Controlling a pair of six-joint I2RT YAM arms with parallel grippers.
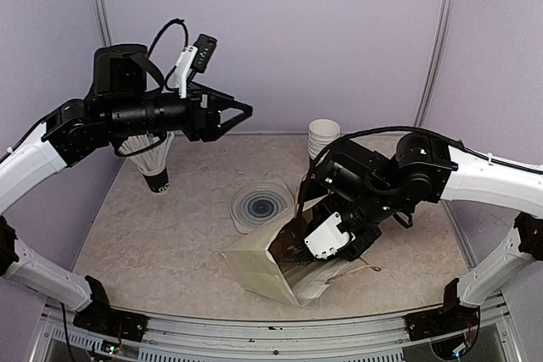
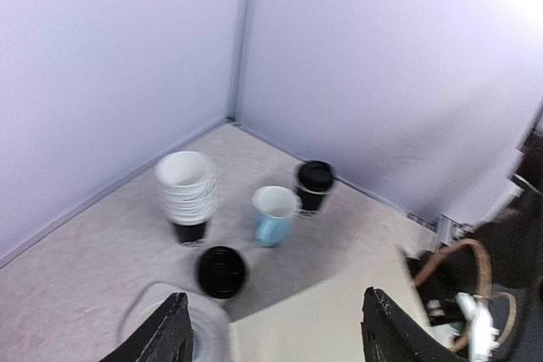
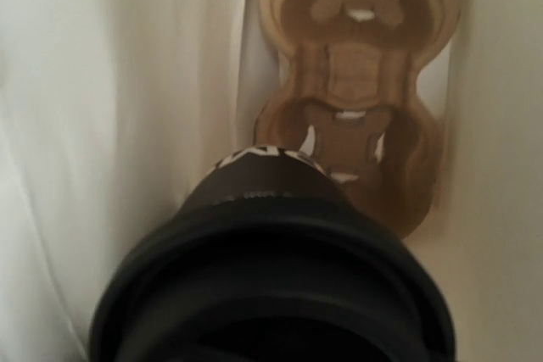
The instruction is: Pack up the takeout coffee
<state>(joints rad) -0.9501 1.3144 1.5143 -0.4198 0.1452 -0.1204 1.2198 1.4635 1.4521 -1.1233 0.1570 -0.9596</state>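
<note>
Left end effector [image 1: 242, 113] gapes empty aloft; right end effector [image 1: 297, 248] grips the takeout coffee [image 3: 271, 252] inside the paper bag [image 1: 254, 265].

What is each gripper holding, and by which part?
Left gripper: open, empty. Right gripper: hidden in the paper bag with the takeout coffee; hold cannot be told.

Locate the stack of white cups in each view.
Top external: stack of white cups, back centre-right, by the wall.
Left wrist: centre-left, beside the blue mug.
Right wrist: not in view.
Shared landmark: the paper bag, which all three views show.
</note>
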